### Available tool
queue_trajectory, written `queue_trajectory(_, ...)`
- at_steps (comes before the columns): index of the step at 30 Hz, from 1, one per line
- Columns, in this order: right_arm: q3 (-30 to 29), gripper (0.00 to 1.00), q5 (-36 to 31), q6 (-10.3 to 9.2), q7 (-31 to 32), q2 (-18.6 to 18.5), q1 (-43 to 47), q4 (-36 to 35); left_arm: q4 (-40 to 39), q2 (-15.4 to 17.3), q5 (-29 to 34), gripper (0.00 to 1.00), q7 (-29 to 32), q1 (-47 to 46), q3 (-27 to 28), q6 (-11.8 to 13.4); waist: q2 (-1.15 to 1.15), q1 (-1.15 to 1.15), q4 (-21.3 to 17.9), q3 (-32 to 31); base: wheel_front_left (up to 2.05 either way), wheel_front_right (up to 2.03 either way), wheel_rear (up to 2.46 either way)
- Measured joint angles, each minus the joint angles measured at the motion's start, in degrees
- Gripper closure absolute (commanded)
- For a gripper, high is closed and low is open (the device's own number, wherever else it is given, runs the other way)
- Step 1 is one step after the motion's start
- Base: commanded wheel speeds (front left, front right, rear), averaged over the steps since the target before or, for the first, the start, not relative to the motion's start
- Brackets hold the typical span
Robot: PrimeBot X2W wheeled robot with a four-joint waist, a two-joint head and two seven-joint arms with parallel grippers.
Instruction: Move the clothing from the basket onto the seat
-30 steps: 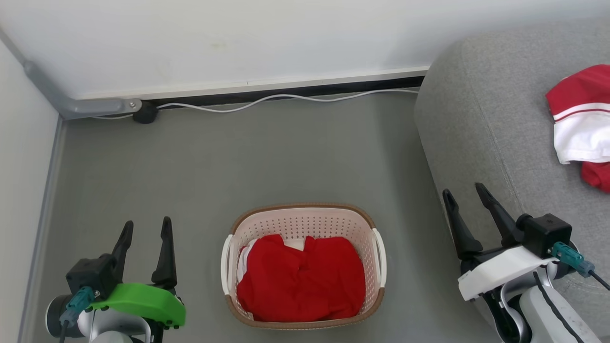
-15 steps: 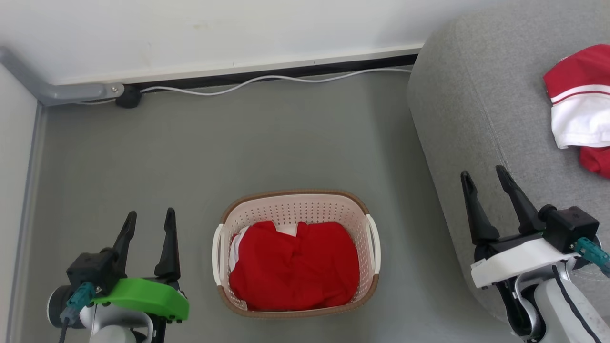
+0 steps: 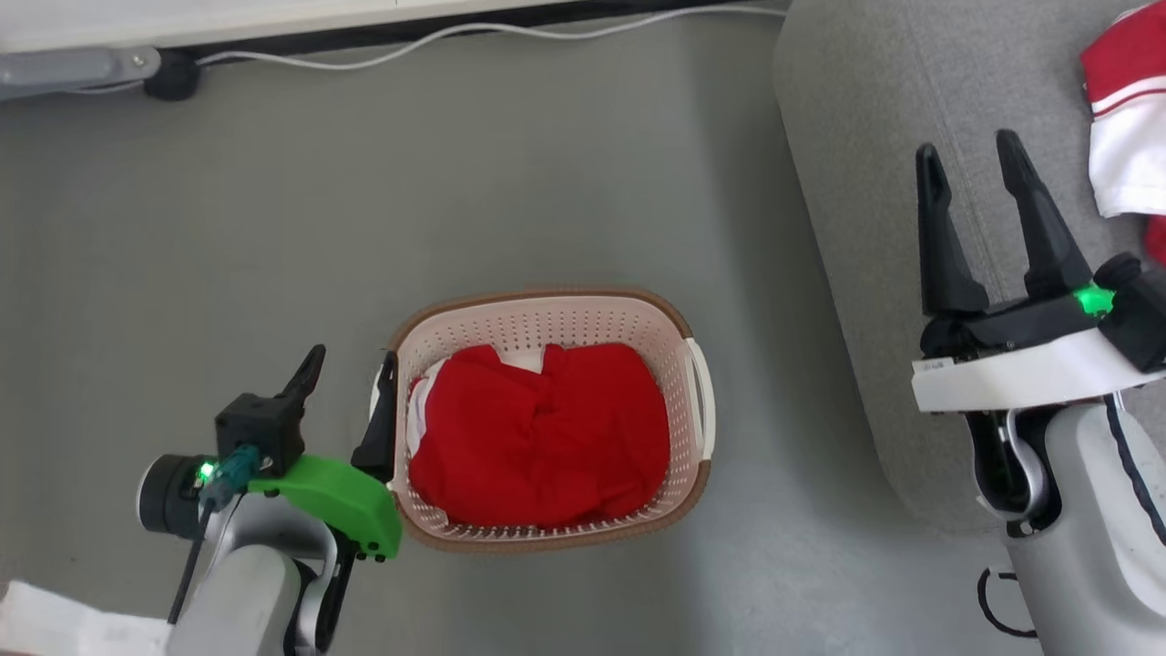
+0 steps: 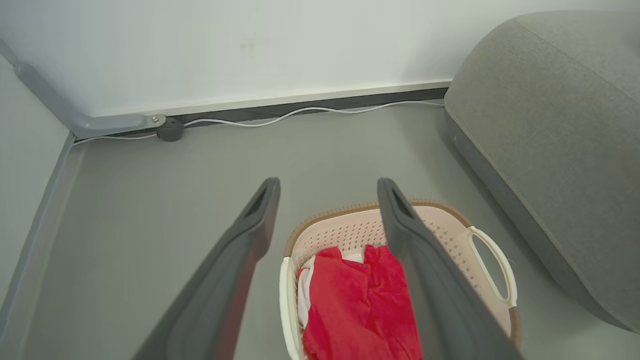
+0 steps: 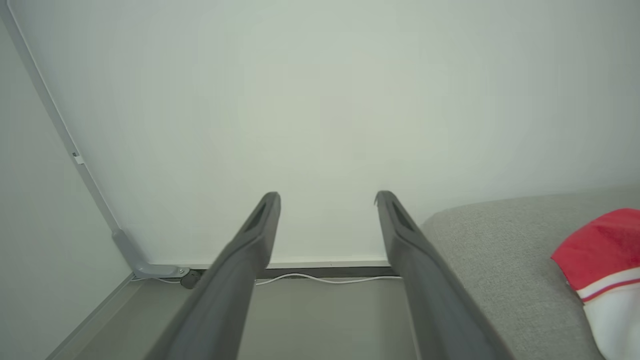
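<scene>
Grey floor (image 3: 273, 228) is bounded by a white wall, with a cable (image 3: 455, 36) run along its foot. The cream perforated basket (image 3: 547, 319) is stood just right of the left claw (image 3: 353, 355), whose fingers are spread wide and empty. One finger is seen against the basket's left handle; contact cannot be told. Red clothing (image 3: 537, 433) with a white panel is heaped inside, right of that claw. The right claw (image 3: 967, 146) is held wide and empty over the grey sofa (image 3: 865, 182), with a red-and-white garment (image 3: 1125, 137) laid just to its right. A reach for the basket's load is judged to be in hand. Next, the left claw would need to be carried over the brown rim and lowered onto the heap. Open floor is available all round the basket, and the sofa's rounded edge lies apart from it.
</scene>
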Motion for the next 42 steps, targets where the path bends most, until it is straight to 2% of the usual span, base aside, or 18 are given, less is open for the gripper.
queue_trajectory(6,0.8,0.00,-0.8,0.62,0.0,1.4,-3.6,-1.3,3.4,0.2,3.0,0.00,4.8,-5.0,-2.9,-0.7,0.00,0.00,-1.5,4.6,0.00,0.00,0.00)
queue_trajectory(13,1.7,0.00,-1.4,1.58,0.0,3.2,-7.0,-2.9,5.5,1.5,5.2,0.00,9.4,-10.1,-3.5,-1.0,0.00,0.00,-4.1,10.0,0.00,0.00,0.00)
queue_trajectory(27,3.1,0.00,-1.2,3.20,0.0,6.6,-14.5,-6.9,9.8,6.5,10.0,0.00,20.3,-18.8,-4.6,-1.2,0.00,0.00,-10.6,20.8,0.00,0.00,0.00)
queue_trajectory(32,4.1,0.00,-0.1,3.57,0.0,6.9,-15.9,-6.6,12.1,8.5,13.3,0.00,23.1,-19.5,-6.3,-1.2,0.00,0.01,-13.7,23.6,0.00,0.00,0.00)
queue_trajectory(40,5.8,0.00,1.7,3.61,0.0,7.1,-15.9,-5.9,14.4,10.8,14.0,0.00,27.9,-19.4,-6.4,-0.7,0.00,0.01,-18.4,26.1,0.00,0.00,0.00)
queue_trajectory(42,6.5,0.00,4.0,3.59,0.0,7.2,-15.9,-6.3,14.5,11.8,14.4,0.00,28.8,-19.4,-6.3,-0.7,0.00,0.00,-19.5,26.6,0.00,0.00,0.00)
